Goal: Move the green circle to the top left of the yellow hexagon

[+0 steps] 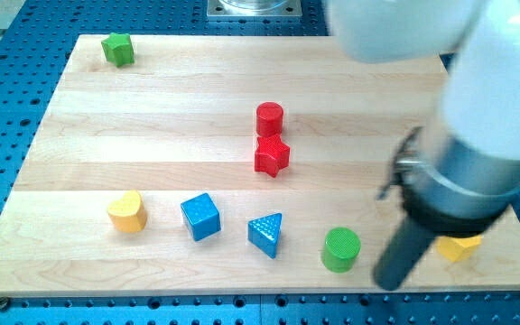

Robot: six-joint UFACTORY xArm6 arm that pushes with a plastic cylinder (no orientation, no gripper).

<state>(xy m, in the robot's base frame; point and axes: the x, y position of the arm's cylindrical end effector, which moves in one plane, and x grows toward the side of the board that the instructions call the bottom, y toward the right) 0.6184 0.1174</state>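
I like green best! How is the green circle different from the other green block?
The green circle is round like a short cylinder; the green star has jagged points. The green circle sits near the view's bottom, right beside my tip; the green star sits alone in the view's top left corner. The circle looks bigger here. Both are green and rest on the wooden board.

My tip [389, 282] sits just right of green circle [341, 249], near board's [152, 117] bottom edge; yellow hexagon [459, 246] partly hidden behind rod, further right. Blue triangle [266, 235] left of circle
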